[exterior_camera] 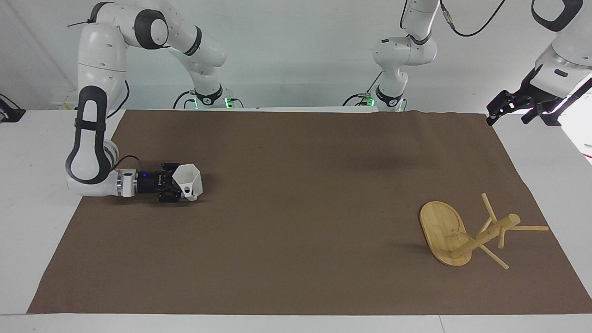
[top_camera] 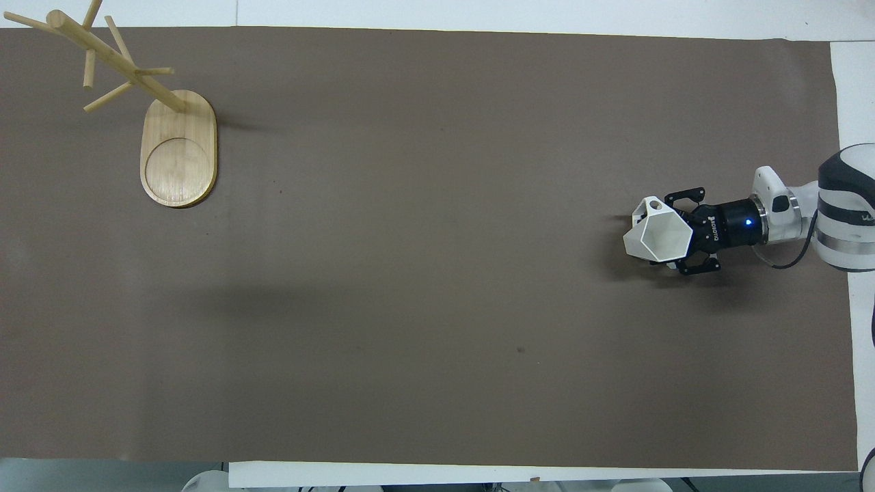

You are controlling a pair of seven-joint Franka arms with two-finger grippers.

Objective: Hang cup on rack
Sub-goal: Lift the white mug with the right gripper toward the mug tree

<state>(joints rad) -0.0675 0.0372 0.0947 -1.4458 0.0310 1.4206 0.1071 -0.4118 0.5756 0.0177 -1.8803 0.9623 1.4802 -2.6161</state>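
The white faceted cup [exterior_camera: 190,178] is at the right arm's end of the table, tilted, with its handle pointing away from the robots. My right gripper [exterior_camera: 181,188] lies low and level over the mat and is shut on the cup; in the overhead view the gripper [top_camera: 677,234] holds the cup [top_camera: 655,236] by its side. The bamboo rack [exterior_camera: 441,226] stands on the mat at the left arm's end, its post and pegs bare; it also shows in the overhead view [top_camera: 179,154]. My left gripper [exterior_camera: 507,113] waits open, raised over the table's edge at its own end.
A brown mat [exterior_camera: 296,208] covers most of the white table [exterior_camera: 27,148]. The whole width of the mat lies between the cup and the rack.
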